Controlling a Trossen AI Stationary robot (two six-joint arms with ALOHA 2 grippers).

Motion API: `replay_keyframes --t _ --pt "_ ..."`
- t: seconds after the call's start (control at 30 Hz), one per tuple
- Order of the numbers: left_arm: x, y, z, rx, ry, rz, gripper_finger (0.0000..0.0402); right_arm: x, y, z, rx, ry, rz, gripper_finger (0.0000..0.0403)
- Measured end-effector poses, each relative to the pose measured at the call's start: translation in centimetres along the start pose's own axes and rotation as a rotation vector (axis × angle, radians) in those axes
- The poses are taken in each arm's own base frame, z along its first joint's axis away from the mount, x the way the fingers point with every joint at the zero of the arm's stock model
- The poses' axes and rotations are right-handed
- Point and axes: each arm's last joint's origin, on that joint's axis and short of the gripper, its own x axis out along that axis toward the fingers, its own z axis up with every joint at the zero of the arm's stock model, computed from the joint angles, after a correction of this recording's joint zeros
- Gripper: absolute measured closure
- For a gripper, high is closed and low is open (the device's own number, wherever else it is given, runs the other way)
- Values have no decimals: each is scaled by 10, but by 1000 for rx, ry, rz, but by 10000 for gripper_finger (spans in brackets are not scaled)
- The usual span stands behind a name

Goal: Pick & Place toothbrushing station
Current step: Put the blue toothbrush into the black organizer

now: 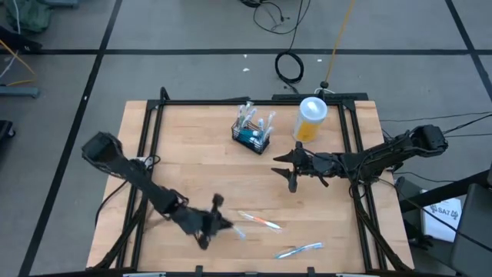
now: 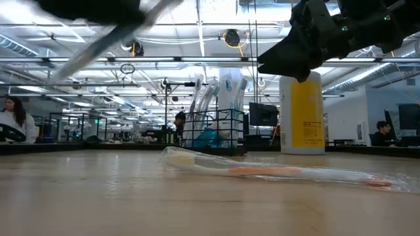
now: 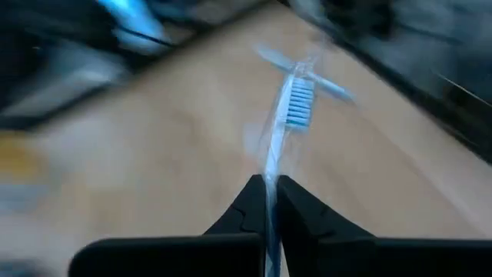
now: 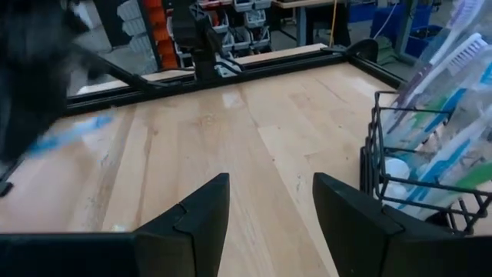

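The toothbrushing station [image 1: 254, 135], a small black wire basket, stands at the table's far middle with several wrapped toothbrushes upright in it; it also shows in the low view [image 2: 213, 134] and the right wrist view [image 4: 415, 173]. My left gripper [image 1: 221, 224] is at the near middle, shut on a wrapped blue toothbrush [image 3: 296, 104]. My right gripper [image 1: 286, 165] hovers open right of the basket, above the table, with nothing between its fingers [image 4: 269, 208]. An orange toothbrush [image 1: 260, 221] and another blue one [image 1: 300, 250] lie flat on the table. My left gripper pinches the blue toothbrush's handle [image 3: 267, 185] between its two fingers. The brush runs straight on from the fingertips, along the fingers, its bristle head [image 3: 298, 108] at the free end. It is in a clear wrapper and lifted clear of the table.
A tall yellow cup with a white lid [image 1: 311, 119] stands right of the basket, close to my right arm. A black frame [image 1: 154, 115] runs around the wooden table top. The wrapped orange toothbrush [image 2: 262, 172] lies just right of my left gripper.
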Motion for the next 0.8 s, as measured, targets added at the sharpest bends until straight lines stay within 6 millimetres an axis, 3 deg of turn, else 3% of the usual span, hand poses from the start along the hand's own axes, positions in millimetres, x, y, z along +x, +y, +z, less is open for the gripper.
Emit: replay_keyframes --t 0.17,0.33,0.57,0.8 --pt "-35 41 38 -146 -194 383 384 -2 7 -1 -27 -1 32 220" --pt "-42 74 51 -215 -393 435 394 -3 19 0 -42 -52 88 220" --pt "-9 103 37 -286 -525 319 394 2 40 11 -90 -329 251 220" --pt "16 108 23 -322 -593 270 383 17 40 7 -104 -473 279 220"
